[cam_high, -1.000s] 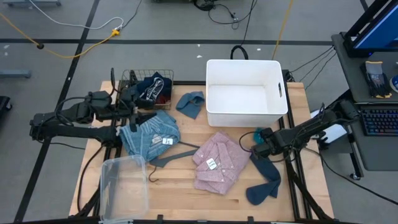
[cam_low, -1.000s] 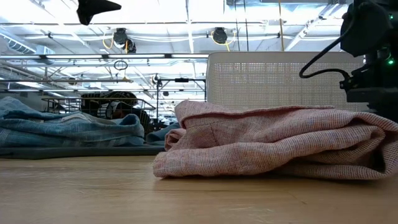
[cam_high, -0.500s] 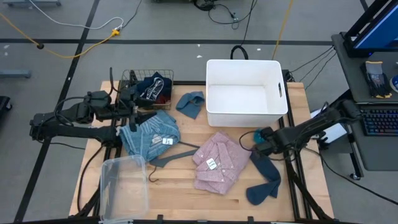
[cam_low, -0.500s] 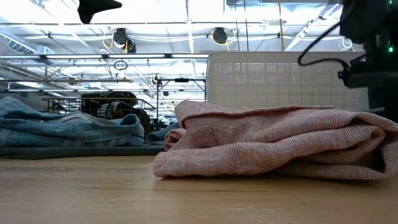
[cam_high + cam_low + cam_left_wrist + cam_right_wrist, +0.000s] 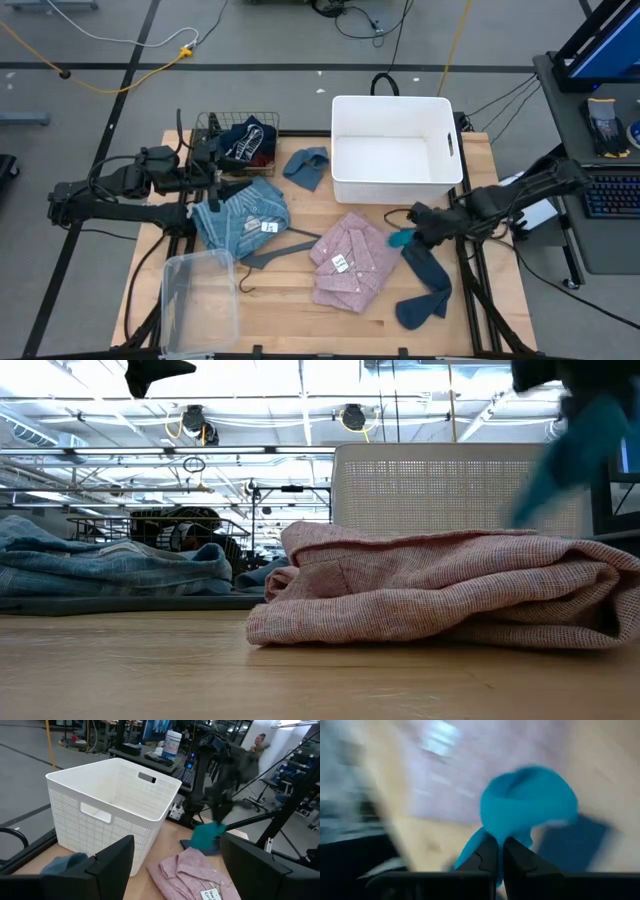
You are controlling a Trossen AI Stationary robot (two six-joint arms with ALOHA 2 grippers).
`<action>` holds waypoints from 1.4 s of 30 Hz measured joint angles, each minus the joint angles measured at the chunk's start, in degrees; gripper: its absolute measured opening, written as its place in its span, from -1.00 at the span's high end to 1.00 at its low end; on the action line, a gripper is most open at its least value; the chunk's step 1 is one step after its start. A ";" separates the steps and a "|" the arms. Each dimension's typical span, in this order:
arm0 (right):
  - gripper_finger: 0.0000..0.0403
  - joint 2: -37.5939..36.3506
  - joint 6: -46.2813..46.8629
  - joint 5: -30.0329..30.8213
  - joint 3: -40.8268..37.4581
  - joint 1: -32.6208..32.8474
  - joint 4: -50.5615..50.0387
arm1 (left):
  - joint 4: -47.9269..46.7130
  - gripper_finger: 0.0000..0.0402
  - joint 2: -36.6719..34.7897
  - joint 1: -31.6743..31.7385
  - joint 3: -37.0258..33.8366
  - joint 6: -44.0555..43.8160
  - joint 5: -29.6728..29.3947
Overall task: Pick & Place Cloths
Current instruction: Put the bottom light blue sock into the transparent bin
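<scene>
1. Lying at the table's [image 5: 290,300] front edge, left: clear plastic bin [image 5: 200,300]; toward the front right corner: navy cloth [image 5: 425,285], long axis running front to back.
2. Sitting mid-table: pink checked cloth [image 5: 350,262], folded, white tag up; grey hanger [image 5: 275,250] just beside it; light blue denim cloth [image 5: 238,215] farther left.
3. Gripping the teal cloth [image 5: 527,802] with the right gripper [image 5: 412,228]: fingers pinched fully shut on a fold, cloth hanging clear of the surface between the pink checked cloth and the navy cloth, near the right edge.
4. Key relation: white basket [image 5: 395,150] lying straight back from the right gripper, near wall just beyond it, empty as far as visible. Probably calling for a lift over the rim, then a push toward the back edge. Right arm far nearer the basket mouth than the left.
5. Waiting over the left edge above the denim cloth: left gripper [image 5: 177,862], fingers spread wide, holding nothing.
6. Resting near the back edge: grey-blue cloth [image 5: 308,165] left of the basket; wire basket [image 5: 240,140] in the back left corner holding dark cloths.
7. Risk, judged: trailing end of the teal cloth catching the basket rim.
</scene>
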 joint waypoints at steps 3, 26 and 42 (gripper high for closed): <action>1.00 -3.22 -6.59 -0.01 0.05 0.00 12.21 | -0.02 -0.46 0.34 0.00 0.00 0.11 0.00; 0.99 -9.24 -82.73 -11.82 -0.09 0.00 44.38 | -0.11 -0.46 8.89 -0.02 0.00 0.18 0.02; 0.98 -10.79 -59.42 22.39 -0.11 -2.83 49.64 | 0.03 -0.46 8.96 0.00 0.00 0.17 0.01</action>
